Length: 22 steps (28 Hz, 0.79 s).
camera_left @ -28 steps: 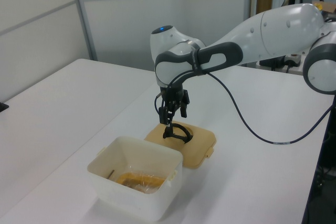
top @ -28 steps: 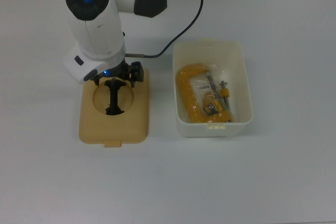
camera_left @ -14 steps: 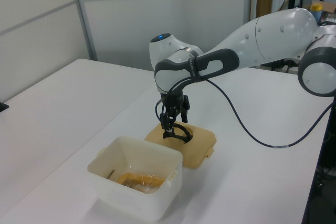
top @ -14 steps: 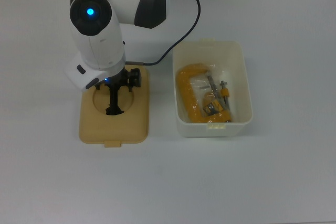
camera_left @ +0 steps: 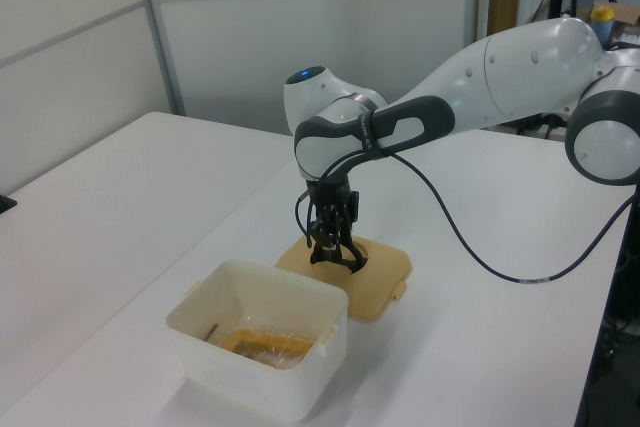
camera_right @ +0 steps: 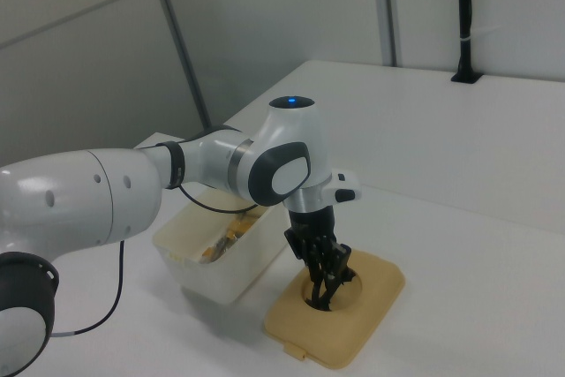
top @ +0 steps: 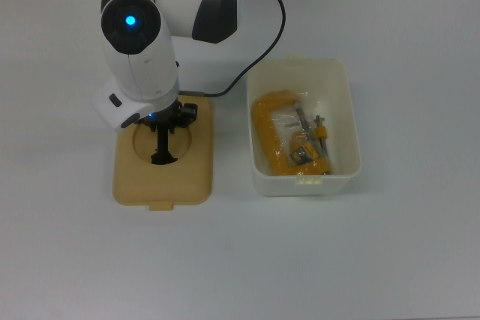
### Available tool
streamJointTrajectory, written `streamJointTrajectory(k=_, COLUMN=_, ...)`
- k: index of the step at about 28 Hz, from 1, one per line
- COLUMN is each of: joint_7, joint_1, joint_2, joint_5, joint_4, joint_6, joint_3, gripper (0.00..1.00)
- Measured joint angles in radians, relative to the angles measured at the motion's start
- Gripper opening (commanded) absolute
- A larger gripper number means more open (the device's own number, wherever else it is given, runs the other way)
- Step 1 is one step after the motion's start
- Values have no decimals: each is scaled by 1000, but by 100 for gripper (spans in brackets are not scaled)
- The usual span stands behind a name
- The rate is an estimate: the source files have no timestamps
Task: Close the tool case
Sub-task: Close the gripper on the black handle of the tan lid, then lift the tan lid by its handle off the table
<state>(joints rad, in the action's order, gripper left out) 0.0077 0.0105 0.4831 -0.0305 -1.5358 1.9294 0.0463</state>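
The tool case is in two parts. Its white tub (top: pixel 341 121) stands uncovered in the top view's right, with a yellow clamp (top: pixel 271 136) inside. Its tan lid (top: pixel 161 181) lies flat on the table beside the tub, in the top view's left. A black handle (top: pixel 163 152) stands up in the lid's round recess. My gripper (top: pixel 163 131) points straight down into the recess, its fingers drawn in on the handle. The left view shows the gripper (camera_left: pixel 331 248) over the lid (camera_left: pixel 385 277), behind the tub (camera_left: pixel 260 367). In the right view the fingertips (camera_right: pixel 323 289) meet at the handle on the lid (camera_right: pixel 357 324).
A black cable (top: pixel 266 43) runs from the arm over the white table (top: pixel 240 260), passing near the tub's far corner. The arm's bulky white body (top: pixel 139 28) hangs over the lid's far end. Grey wall panels (camera_left: pixel 250 37) stand behind the table.
The gripper has sunk lower into the lid's recess and its fingers have drawn closer together around the black handle. Lid and tub have not moved.
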Motion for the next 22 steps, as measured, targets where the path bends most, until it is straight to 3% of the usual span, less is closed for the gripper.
streamJointTrajectory(k=12, joint_7=22, joint_1=-19, joint_2=-7, joint_5=-8, joint_4=36, joint_6=10, joint_3=0, gripper=0)
streamJointTrajectory(k=22, joint_7=22, joint_1=-21, joint_2=-74, joint_5=-1, joint_4=68, joint_6=-62, joint_3=0, gripper=0)
